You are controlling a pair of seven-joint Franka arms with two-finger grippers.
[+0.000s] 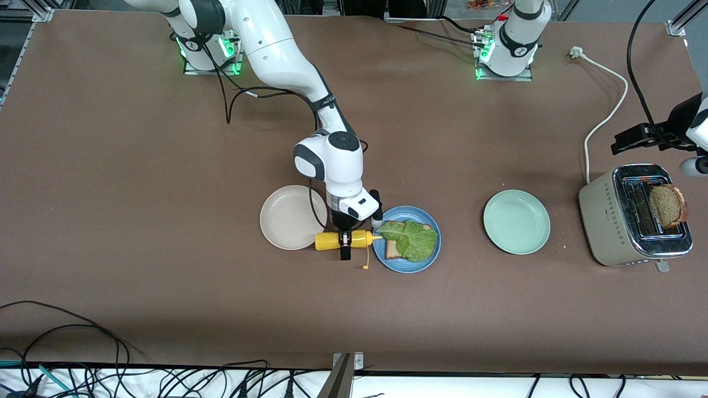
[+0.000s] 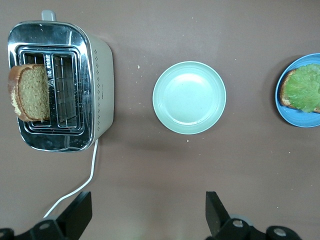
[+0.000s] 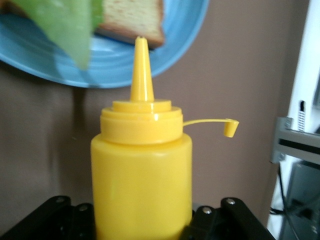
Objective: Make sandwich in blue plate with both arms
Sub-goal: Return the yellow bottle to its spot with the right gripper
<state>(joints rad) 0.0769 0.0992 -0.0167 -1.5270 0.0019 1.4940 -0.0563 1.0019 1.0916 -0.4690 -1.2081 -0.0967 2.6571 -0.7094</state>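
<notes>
On three plates, one bread slice (image 1: 394,250) — right pincer (image 1: 345,243) clamping yellow bottle (image 1: 338,240), left pincer (image 2: 145,212) agape.

right claw (image 1: 346,243) clamped low, left claw (image 2: 145,215) spread, raised

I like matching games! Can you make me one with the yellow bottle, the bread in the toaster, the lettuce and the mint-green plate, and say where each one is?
Things:
1. yellow squeeze bottle
2. second bread slice
3. lettuce leaf
4. mint-green plate

Places or states:
A. nothing on it
B. lying on bread on the blue plate
C. held by the right gripper
D. sticking up from the toaster

Pairs: 1-C, 2-D, 3-B, 4-A
</notes>
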